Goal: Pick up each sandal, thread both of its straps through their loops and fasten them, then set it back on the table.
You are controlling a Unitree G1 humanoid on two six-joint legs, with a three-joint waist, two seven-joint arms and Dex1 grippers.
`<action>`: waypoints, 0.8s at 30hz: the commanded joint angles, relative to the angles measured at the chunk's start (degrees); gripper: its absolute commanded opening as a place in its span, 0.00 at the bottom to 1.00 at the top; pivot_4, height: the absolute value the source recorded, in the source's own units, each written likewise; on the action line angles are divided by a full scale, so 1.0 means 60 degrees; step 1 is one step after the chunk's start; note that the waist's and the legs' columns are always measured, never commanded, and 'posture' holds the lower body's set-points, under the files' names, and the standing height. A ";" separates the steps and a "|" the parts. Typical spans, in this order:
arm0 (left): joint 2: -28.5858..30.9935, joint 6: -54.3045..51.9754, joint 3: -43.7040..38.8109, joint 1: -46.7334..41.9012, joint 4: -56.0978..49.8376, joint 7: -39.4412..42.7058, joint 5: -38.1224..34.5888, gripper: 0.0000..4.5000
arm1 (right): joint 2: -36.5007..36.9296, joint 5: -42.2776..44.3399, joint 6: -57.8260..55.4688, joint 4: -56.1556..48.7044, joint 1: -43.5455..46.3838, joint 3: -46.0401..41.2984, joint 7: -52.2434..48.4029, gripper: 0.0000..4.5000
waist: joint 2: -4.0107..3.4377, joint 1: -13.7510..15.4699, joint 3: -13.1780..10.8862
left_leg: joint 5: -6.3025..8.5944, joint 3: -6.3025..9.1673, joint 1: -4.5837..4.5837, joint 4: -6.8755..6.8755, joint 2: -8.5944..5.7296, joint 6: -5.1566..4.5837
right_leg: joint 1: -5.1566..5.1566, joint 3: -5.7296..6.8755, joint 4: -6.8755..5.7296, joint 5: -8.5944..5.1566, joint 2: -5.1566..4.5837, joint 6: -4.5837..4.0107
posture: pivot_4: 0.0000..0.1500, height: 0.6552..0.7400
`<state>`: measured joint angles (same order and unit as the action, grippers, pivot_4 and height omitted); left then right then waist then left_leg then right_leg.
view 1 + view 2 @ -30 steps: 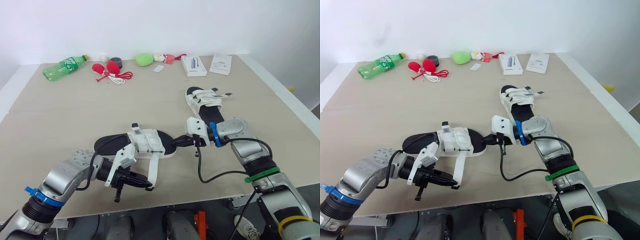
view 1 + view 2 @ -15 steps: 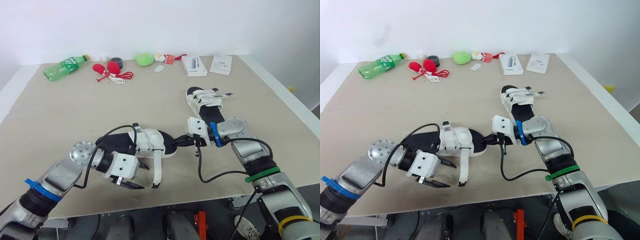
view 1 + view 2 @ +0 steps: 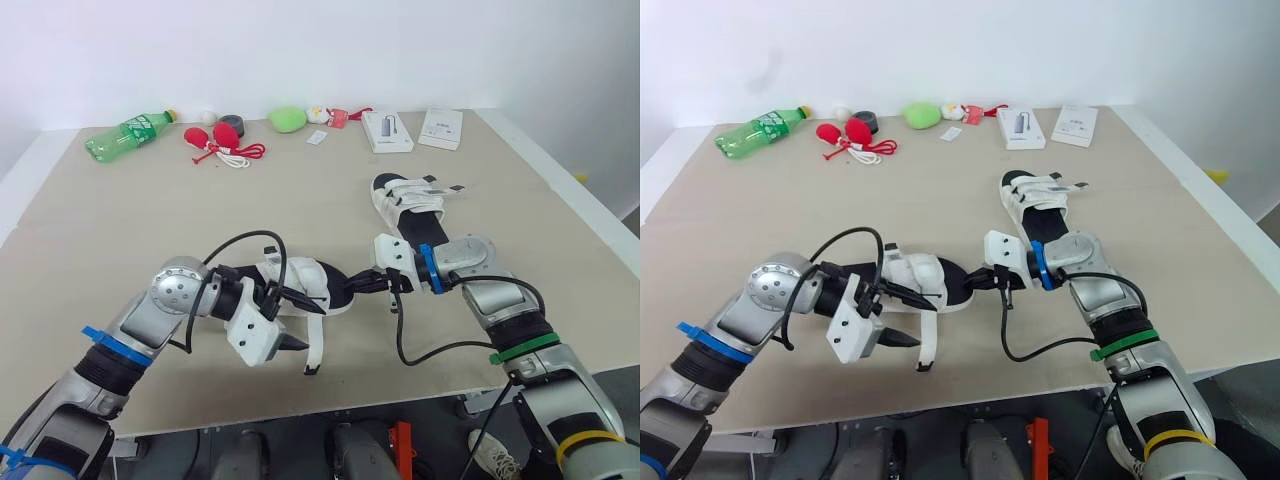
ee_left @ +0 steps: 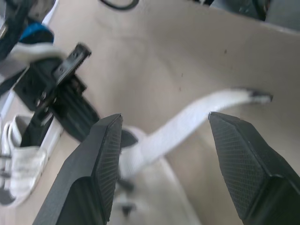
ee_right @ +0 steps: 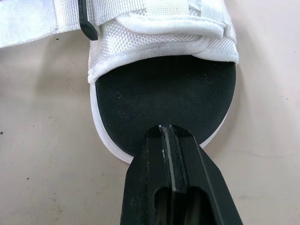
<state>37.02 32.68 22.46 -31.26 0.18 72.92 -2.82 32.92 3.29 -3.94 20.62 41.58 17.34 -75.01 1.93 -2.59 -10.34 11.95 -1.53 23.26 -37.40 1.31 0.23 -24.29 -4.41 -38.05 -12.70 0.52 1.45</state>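
Near sandal (image 3: pixel 300 283): white uppers, black footbed, flat close to the table's (image 3: pixel 150 220) front edge; one strap (image 3: pixel 317 340) unfastened, trailing loose. Second sandal (image 3: pixel 405 200): matching, flat, toward the table's right edge.

The left arm (image 3: pixel 128 338) bends at the elbow, with the forearm pointing across toward the right. The left gripper (image 3: pixel 292 320) gapes wide, its fingers well apart. The right arm (image 3: pixel 503 310) reaches forward and inward, and the right gripper (image 5: pixel 164 128) has its fingers pressed tight together.
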 commanded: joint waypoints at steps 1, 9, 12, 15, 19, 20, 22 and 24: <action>-0.0077 0.0072 0.0170 0.0027 -0.0345 0.0007 -0.0080 0.67 | 0.0201 -0.0271 -0.0117 0.0119 -0.0199 0.0133 -0.0081 0.00 | 0.0000 0.0000 0.0000 | 0.0000 0.0001 0.0000 0.0000 0.0000 0.0000 | 0.0000 0.0000 0.0000 0.0000 0.0001 0.0000 | 1.00 1.00; -0.0272 -0.0017 0.0585 -0.0213 -0.0010 0.0116 0.0232 0.40 | 0.0218 -0.0278 -0.0193 0.0129 -0.0132 0.0124 -0.0079 0.00 | 0.0000 0.0003 0.0000 | 0.0000 0.0001 0.0000 -0.0002 0.0000 0.0000 | 0.0001 -0.0004 0.0000 0.0000 0.0003 0.0001 | 1.00 1.00; -0.0273 0.0047 0.0713 -0.0383 0.0320 0.0200 0.0502 0.09 | 0.0231 -0.0275 -0.0223 0.0113 -0.0130 0.0127 -0.0095 0.00 | 0.0000 0.0006 0.0000 | 0.0000 0.0002 0.0000 -0.0004 0.0000 0.0000 | 0.0002 -0.0003 -0.0001 0.0000 0.0007 0.0000 | 1.00 1.00; -0.0286 0.0111 0.0767 -0.0531 0.0570 0.0211 0.0683 0.01 | 0.0253 -0.0269 -0.0248 0.0101 -0.0133 0.0122 -0.0114 0.00 | 0.0000 0.0006 0.0000 | 0.0000 0.0002 0.0000 -0.0004 0.0000 0.0000 | 0.0002 -0.0004 -0.0001 -0.0001 0.0007 0.0000 | 1.00 1.00; -0.0312 0.0034 0.0729 -0.0690 0.0695 0.0202 0.0707 0.01 | 0.0272 -0.0275 -0.0263 0.0124 -0.0116 0.0105 -0.0103 0.00 | 0.0000 0.0006 0.0000 | 0.0000 0.0001 0.0001 -0.0004 -0.0001 0.0000 | 0.0002 -0.0005 -0.0001 0.0000 0.0006 0.0000 | 1.00 1.00; -0.0325 -0.0080 0.0683 -0.0725 0.0697 0.0200 0.0626 0.01 | 0.0274 -0.0273 -0.0268 0.0123 -0.0117 0.0102 -0.0101 0.00 | 0.0000 0.0006 0.0000 | 0.0000 0.0001 0.0001 -0.0004 -0.0001 0.0000 | 0.0002 -0.0006 -0.0001 0.0000 0.0005 0.0000 | 1.00 1.00; -0.0383 -0.0468 0.0545 -0.0785 0.0679 0.0163 0.0398 0.01 | 0.0280 -0.0263 -0.0277 0.0118 -0.0125 0.0093 -0.0102 0.00 | 0.0000 0.0006 0.0000 | 0.0000 0.0002 0.0001 -0.0004 -0.0001 0.0000 | 0.0002 -0.0005 -0.0001 0.0000 0.0006 0.0001 | 1.00 1.00; -0.0539 -0.1490 0.0254 -0.0806 0.0535 0.0057 -0.0164 0.01 | 0.0286 -0.0264 -0.0274 0.0117 -0.0139 0.0087 -0.0093 0.00 | 0.0000 0.0007 0.0000 | 0.0000 0.0003 0.0001 -0.0005 -0.0001 0.0000 | 0.0002 -0.0005 -0.0001 0.0000 0.0006 0.0001 | 1.00 1.00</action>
<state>34.42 28.32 26.76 -34.59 4.75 74.24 -0.19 33.11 3.29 -4.61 20.40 41.57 17.32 -75.05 1.93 -2.54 -10.34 11.95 -1.50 23.27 -37.43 1.30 0.23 -24.27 -4.44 -38.06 -12.69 0.56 1.47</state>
